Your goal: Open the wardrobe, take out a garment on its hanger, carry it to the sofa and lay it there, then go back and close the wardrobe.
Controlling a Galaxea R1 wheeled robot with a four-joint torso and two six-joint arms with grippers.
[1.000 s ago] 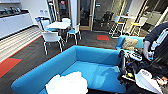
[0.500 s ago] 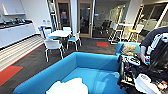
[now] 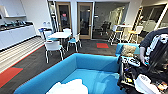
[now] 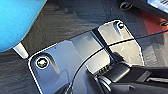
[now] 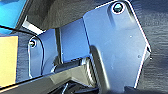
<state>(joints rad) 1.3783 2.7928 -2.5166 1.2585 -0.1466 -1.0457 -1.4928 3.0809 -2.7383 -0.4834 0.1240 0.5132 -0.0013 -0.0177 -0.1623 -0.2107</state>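
The bright-blue sofa [image 3: 100, 67] fills the lower middle of the head view, its curved back on the far side. A white garment [image 3: 68, 87] lies crumpled on the seat at the picture's lower edge, with nothing holding it. I cannot tell the hanger apart from the fabric. In the left wrist view a rounded blue edge of the sofa [image 4: 15, 22] and one pale leg [image 4: 21, 51] stand over dark carpet. The right wrist view catches a blue corner of the sofa [image 5: 10, 12].
A person [image 3: 152, 40] with a control rig [image 3: 140, 80] stands close on the right. Behind the sofa are a blue seat with a patterned cushion [image 3: 128, 50], a white table [image 3: 61, 35] with chairs [image 3: 53, 47], a kitchen counter [image 3: 15, 33] and glass doors [image 3: 85, 20].
The whole head picture has shifted as the camera moved, bringing more of the counter on the left into view. The garment lies on the sofa as before.
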